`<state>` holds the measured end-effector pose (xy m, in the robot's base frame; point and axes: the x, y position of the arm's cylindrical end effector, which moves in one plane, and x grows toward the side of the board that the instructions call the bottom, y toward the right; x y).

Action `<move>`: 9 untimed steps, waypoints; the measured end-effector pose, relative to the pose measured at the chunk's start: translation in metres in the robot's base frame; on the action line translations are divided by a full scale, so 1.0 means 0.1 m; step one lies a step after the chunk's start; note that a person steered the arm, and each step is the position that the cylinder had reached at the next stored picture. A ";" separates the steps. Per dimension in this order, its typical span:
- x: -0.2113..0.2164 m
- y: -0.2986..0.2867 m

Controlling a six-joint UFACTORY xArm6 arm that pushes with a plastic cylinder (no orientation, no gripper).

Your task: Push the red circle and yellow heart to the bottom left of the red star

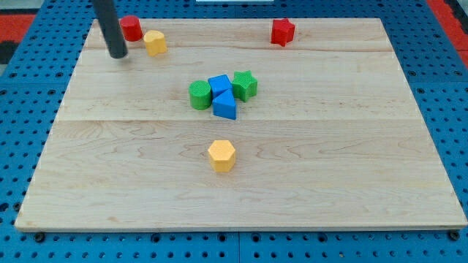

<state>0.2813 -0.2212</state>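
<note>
The red circle [131, 28] sits near the board's top left corner. The yellow heart [155, 42] lies just to its right and slightly lower, almost touching it. The red star [282, 31] sits at the view's top, right of centre. My tip [118, 54] rests on the board to the lower left of the red circle and left of the yellow heart, a short gap from both. The rod rises toward the view's top left.
A green circle [199, 95], blue cube [219, 85], blue triangle [225, 106] and green star [245, 85] cluster at the board's centre. A yellow hexagon [221, 155] lies below them. The wooden board [351, 161] sits on a blue pegboard.
</note>
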 end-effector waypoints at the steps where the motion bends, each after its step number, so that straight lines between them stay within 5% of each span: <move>1: -0.15 0.51; 2: -0.21 1.41; 3: -0.26 1.37; 5: -0.27 2.40; 6: 0.16 2.05; 7: 0.21 0.74; 8: -0.12 -0.37; 9: -0.60 -0.42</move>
<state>0.2210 -0.2629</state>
